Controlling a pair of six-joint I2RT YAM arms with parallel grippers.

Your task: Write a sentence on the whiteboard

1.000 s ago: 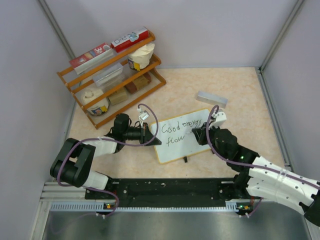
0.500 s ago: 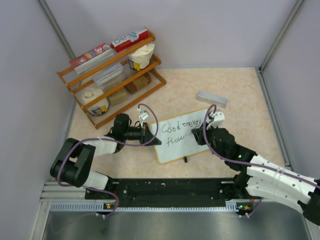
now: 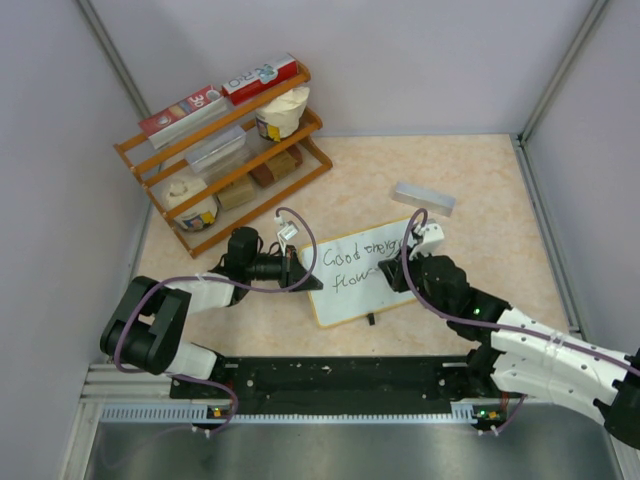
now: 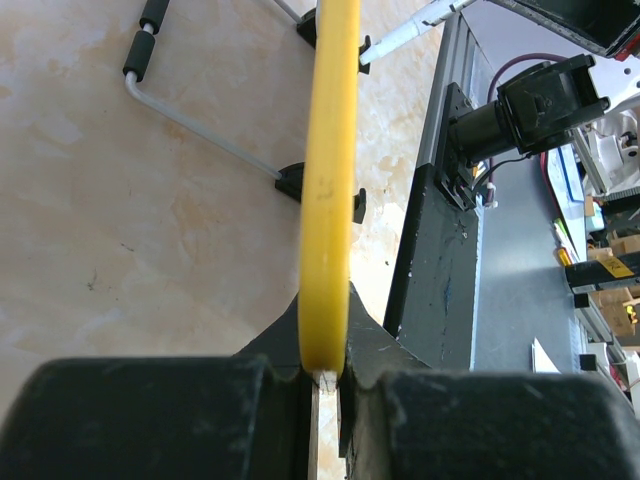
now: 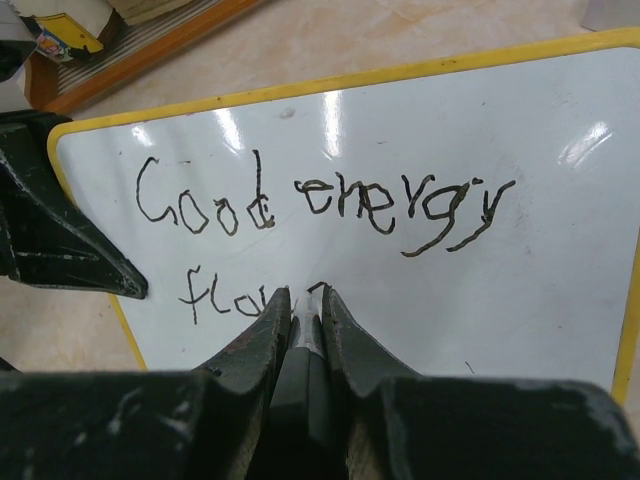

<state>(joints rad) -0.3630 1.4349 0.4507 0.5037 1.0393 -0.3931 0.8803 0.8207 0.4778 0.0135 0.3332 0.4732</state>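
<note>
Left jaws clamped on the edge of the whiteboard (image 3: pixel 362 302), right jaws pinching a dark marker (image 5: pixel 303 368), tip touching the sentence (image 5: pixel 340 203) at its second line

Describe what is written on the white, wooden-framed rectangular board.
Black handwritten lettering on the white rectangular board reads "Good energy", then "flow" below. The right gripper, jaws shut on a dark marker, is at the end of the second line.

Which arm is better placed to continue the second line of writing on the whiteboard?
Right. The right hand grips the marker at the end of the sentence's second line; the left hand is clamped on the whiteboard's edge.
</note>
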